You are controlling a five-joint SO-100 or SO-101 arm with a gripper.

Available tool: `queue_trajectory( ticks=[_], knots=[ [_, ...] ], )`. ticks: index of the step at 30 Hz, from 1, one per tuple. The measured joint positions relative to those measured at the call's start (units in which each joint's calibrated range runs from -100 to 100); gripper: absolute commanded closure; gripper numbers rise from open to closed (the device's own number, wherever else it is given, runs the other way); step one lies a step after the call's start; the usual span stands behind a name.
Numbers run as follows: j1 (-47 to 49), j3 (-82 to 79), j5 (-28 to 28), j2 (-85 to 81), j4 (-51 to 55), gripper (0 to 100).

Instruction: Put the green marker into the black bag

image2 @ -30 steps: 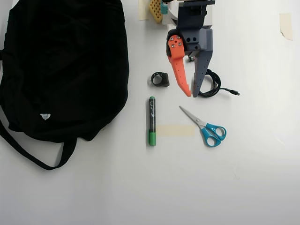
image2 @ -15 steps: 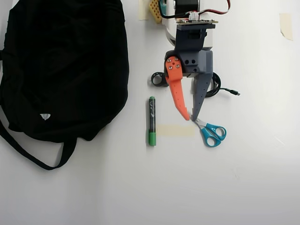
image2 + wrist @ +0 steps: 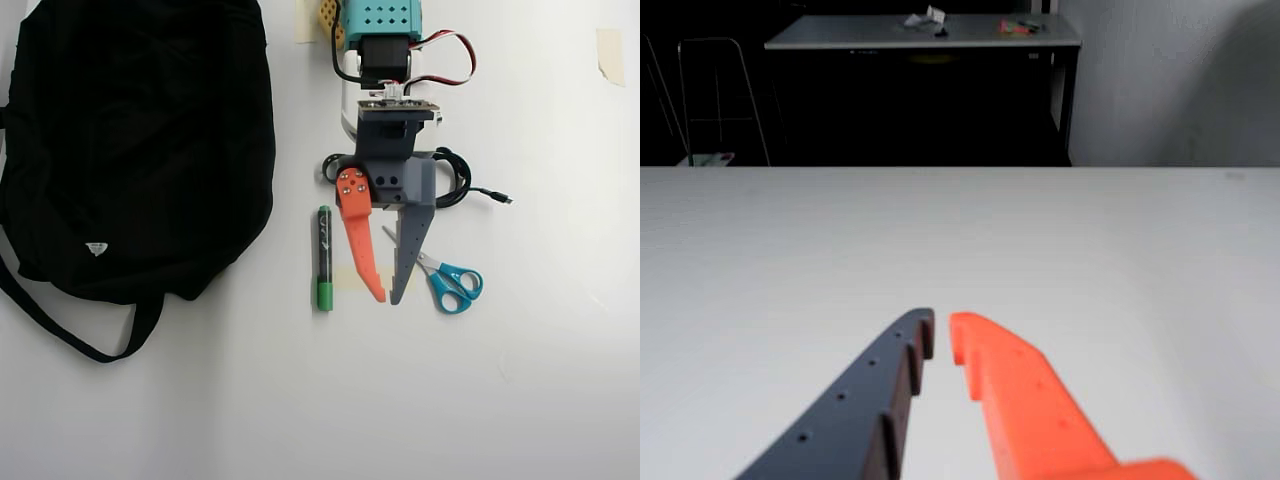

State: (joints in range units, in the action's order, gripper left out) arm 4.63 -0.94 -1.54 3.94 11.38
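The white bench (image 3: pixel 520 400) carries everything in the overhead view, and the black bag (image 3: pixel 130 140) fills its upper left, straps trailing toward the lower left and a small white triangular tag on its fabric; no lettering on that tag can be read. To the right of the bag, the arm reaches down from the top edge, and its claw (image 3: pixel 388 298) has one orange and one grey finger with tips nearly together, only a narrow gap between them and nothing held. The blue-handled scissors (image 3: pixel 447 279) lie just right of the grey finger. The green marker (image 3: pixel 324 258) lies on the bench just left of the orange finger, parallel to it, between claw and bag; its white print is too small to read. In the wrist view the claw (image 3: pixel 940 335) hovers over bare bench, with a second table (image 3: pixel 922 35) against a dark room beyond.
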Motion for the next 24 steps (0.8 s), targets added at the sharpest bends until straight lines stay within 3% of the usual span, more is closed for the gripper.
queue_trajectory(
  ticks=[9, 24],
  knots=[
    [-0.59, 0.31, 0.00, 3.65, -6.61, 98],
    [-1.40, 0.31, 0.00, 3.65, -4.55, 98]
  ],
)
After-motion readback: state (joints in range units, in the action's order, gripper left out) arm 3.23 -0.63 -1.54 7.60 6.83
